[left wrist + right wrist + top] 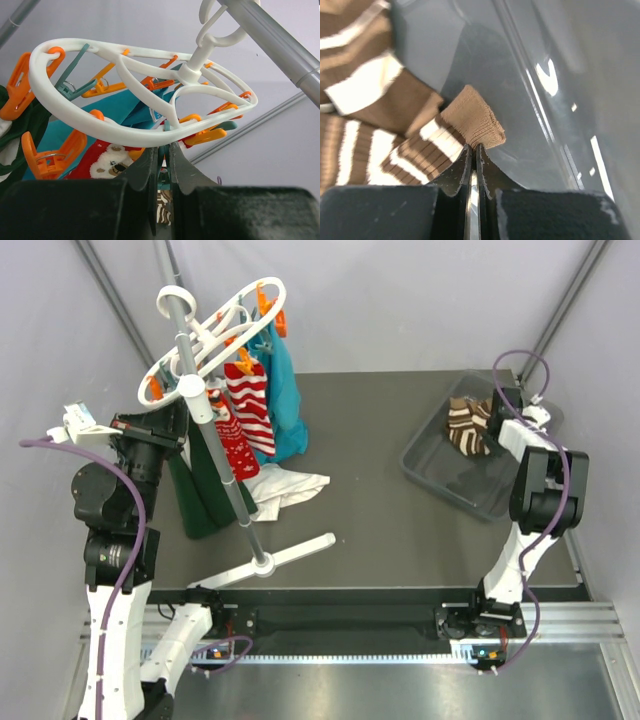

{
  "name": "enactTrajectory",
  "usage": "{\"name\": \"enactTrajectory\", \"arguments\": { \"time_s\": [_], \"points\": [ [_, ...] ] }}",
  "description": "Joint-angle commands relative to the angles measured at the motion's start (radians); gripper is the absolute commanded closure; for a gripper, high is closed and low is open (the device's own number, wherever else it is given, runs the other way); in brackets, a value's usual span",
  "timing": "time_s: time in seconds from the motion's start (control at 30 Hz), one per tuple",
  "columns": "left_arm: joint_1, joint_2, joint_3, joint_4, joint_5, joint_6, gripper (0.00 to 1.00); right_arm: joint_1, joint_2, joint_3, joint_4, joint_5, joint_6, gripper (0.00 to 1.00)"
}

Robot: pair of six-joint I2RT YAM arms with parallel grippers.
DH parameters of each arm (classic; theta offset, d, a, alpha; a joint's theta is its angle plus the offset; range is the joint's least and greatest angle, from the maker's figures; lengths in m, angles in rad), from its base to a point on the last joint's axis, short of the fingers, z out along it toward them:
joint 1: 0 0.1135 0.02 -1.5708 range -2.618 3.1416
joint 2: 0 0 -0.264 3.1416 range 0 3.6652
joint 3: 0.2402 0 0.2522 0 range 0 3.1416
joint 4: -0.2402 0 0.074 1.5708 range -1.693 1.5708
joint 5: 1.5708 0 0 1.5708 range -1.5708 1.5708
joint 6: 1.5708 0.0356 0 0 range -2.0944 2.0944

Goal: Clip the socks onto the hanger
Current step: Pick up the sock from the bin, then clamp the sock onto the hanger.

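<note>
Two brown-and-cream striped, ribbed-knit socks lie in a smooth grey plastic bin at upper right. The right gripper presses its fingers together at one soft cuff; the fabric is caught. At upper left, the left gripper pinches a teal clip beneath the white looped plastic hanger, where red-and-white striped socks hang. Pickup appears under way. The next move calls for a lift and a carry across to the hanger.
</note>
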Motion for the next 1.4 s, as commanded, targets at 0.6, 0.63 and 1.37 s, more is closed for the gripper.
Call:
{"name": "enactTrajectory", "arguments": {
  "time_s": [0.6,0.63,1.37],
  "points": [
    [-0.004,-0.006,0.009,-0.054,0.038,0.033,1.00,0.068,-0.707,-0.040,0.252,-0.393,-0.654,1.00],
    [-0.004,-0.006,0.010,-0.054,0.040,0.031,1.00,0.071,-0.727,-0.027,0.255,-0.449,-0.662,1.00],
    [-0.004,-0.013,0.026,-0.076,0.040,0.036,1.00,0.650,-0.769,0.172,0.111,-1.002,-0.651,1.00]
  ]
}}
